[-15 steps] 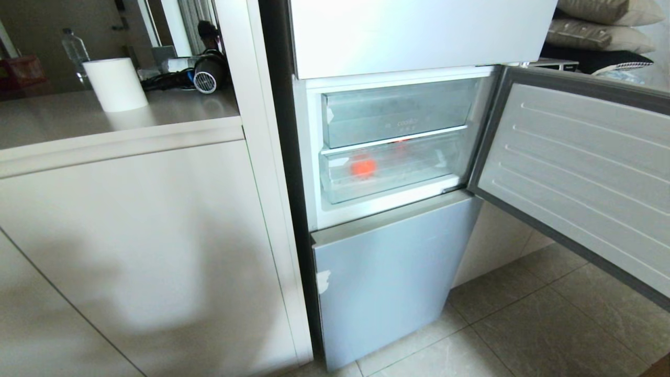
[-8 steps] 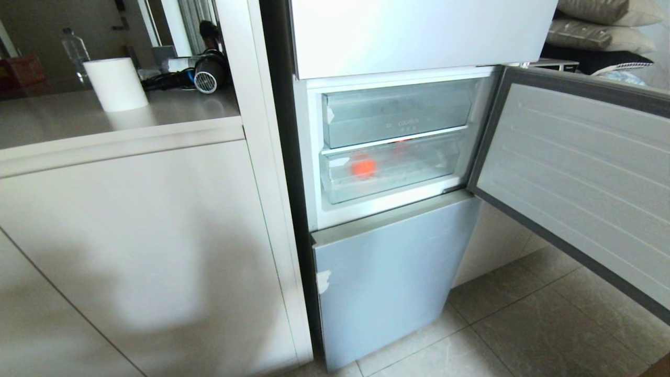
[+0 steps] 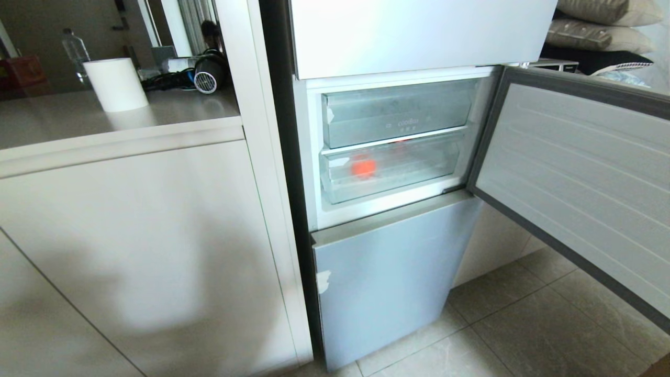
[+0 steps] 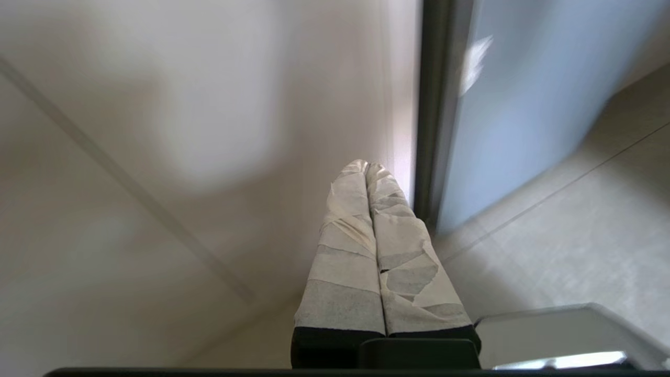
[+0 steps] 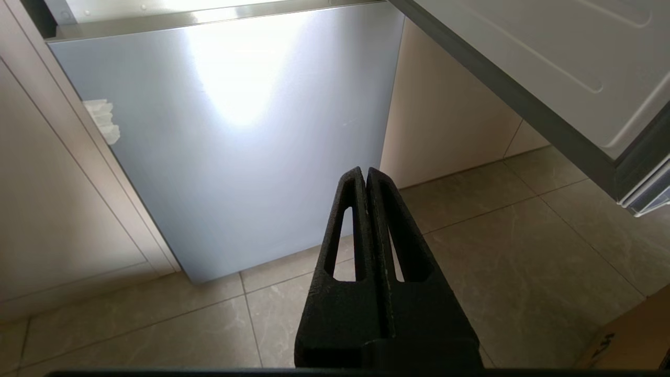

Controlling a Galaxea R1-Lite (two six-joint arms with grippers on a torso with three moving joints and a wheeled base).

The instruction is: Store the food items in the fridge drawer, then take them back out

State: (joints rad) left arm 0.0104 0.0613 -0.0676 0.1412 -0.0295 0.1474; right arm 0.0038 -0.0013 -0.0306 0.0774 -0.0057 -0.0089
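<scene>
Behind the frosted front of the fridge drawer (image 3: 419, 168) lies a small red fruit (image 3: 363, 167), towards the drawer's left end. The drawer is pushed in, the lower of two in the open middle compartment. Neither arm shows in the head view. My left gripper (image 4: 366, 166) has tape-wrapped fingers pressed together and holds nothing; it hangs low by the cabinet wall, next to the fridge's left edge. My right gripper (image 5: 365, 173) has black fingers shut on nothing. It hangs over the floor tiles in front of the lower fridge door (image 5: 235, 146).
A clear-fronted bin (image 3: 398, 112) sits above the drawer. The compartment's door (image 3: 576, 167) stands swung out to the right over the tiled floor (image 3: 523, 335). On the cabinet counter (image 3: 104, 125) at the left stand a white roll (image 3: 115, 84) and a hair dryer (image 3: 209, 73).
The open door's outer end has drifted slightly lower in the head view. The drawer and the fruit have stayed put.
</scene>
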